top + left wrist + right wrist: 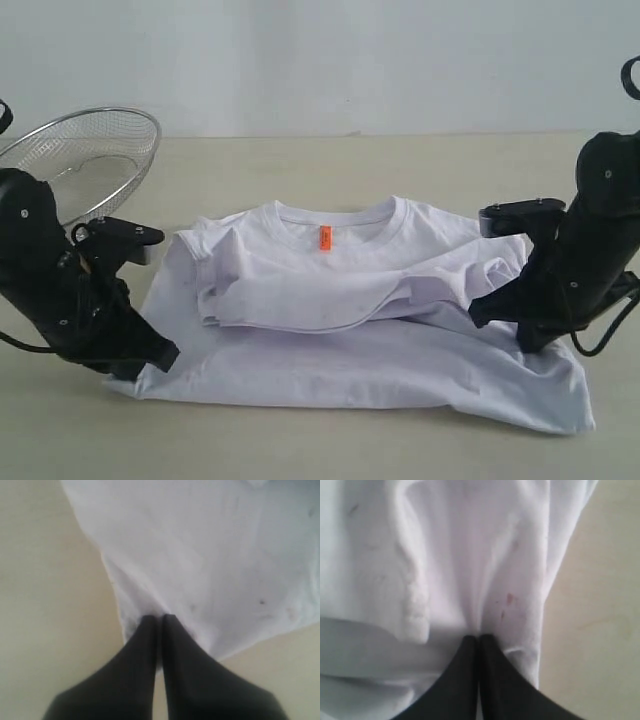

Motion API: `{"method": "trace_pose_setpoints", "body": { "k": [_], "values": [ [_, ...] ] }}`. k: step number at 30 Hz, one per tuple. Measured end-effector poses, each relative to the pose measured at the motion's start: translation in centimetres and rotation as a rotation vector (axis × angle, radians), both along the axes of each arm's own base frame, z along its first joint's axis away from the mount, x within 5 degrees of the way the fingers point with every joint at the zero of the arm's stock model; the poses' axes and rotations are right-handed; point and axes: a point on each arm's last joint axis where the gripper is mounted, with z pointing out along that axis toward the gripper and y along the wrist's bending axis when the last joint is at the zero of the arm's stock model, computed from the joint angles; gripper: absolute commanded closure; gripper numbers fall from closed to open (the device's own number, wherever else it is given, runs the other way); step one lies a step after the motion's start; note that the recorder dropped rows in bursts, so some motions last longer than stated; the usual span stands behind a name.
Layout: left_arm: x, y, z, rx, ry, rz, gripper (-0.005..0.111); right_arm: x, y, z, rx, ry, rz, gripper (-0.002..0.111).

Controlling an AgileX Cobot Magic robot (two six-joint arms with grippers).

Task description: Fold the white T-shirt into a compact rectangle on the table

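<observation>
Both pinched shut on cloth: left end effector (160,617) at the near-left corner of the white T-shirt (350,310), right end effector (479,637) on its right side. Spread mid counter (300,445), long axis left-to-right, collar (340,215) toward far edge.

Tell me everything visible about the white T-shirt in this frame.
The white T-shirt looks like soft cotton, with a ribbed round collar and a small orange neck tag. It lies partly folded and rumpled on the table, the collar layer over a wider lower layer, with faint specks. The left end effector is shut on its lower left corner in the exterior view. The right end effector is shut on bunched fabric at its right side. No lettering shows.
</observation>
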Motion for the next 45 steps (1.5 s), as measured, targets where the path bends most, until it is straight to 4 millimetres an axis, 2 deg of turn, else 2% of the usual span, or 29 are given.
{"method": "trace_pose_setpoints", "body": {
  "k": [5,7,8,9,11,13,15,19,22,24,32,38,43,45],
  "values": [
    [-1.4,0.3,-0.6,-0.018,0.025,0.034,0.102,-0.2,-0.1,0.0,-0.010,0.002,-0.018,0.109],
    [-1.7,0.1,-0.1,-0.046,0.025,0.029,0.102,-0.3,-0.2,0.5,-0.017,-0.013,-0.013,0.109],
    [-1.8,-0.1,0.9,-0.084,-0.001,0.025,0.102,-0.6,-0.3,1.1,-0.029,-0.020,0.001,0.109],
    [-1.3,-0.5,2.6,-0.129,-0.068,0.010,0.102,-1.2,-0.4,1.9,-0.042,-0.003,0.027,0.109],
    [-0.1,-0.9,4.4,-0.161,-0.153,-0.004,0.102,-1.6,-0.6,3.5,-0.049,-0.039,0.043,0.109],
    [1.0,-1.3,4.9,-0.168,-0.189,-0.016,0.102,-1.5,-0.6,4.0,-0.050,-0.068,0.049,0.109],
    [2.0,-1.6,4.5,-0.162,-0.198,-0.027,0.102,-1.3,-0.6,4.1,-0.050,-0.094,0.058,0.107],
    [3.4,-2.0,2.5,-0.147,-0.160,-0.026,0.102,-1.0,-0.3,4.1,-0.020,-0.126,0.053,0.084],
    [3.6,-2.1,1.4,-0.138,-0.128,-0.024,0.102,-1.0,-0.1,4.1,0.010,-0.129,0.047,0.062],
    [3.7,-2.1,1.0,-0.134,-0.116,-0.025,0.102,-0.9,0.1,4.2,0.037,-0.139,0.022,0.057],
    [3.7,-2.1,0.8,-0.133,-0.109,-0.023,0.102,-0.2,0.6,4.4,0.108,-0.207,-0.051,0.063],
    [3.7,-2.1,0.8,-0.134,-0.109,-0.023,0.102,0.1,1.1,4.5,0.167,-0.237,-0.071,0.062],
    [3.6,-2.1,0.8,-0.134,-0.105,-0.023,0.102,0.4,1.1,3.1,0.169,-0.211,-0.078,0.062],
    [3.6,-2.1,0.8,-0.135,-0.105,-0.022,0.102,0.5,1.2,2.5,0.176,-0.194,-0.091,0.066]
  ]
}}
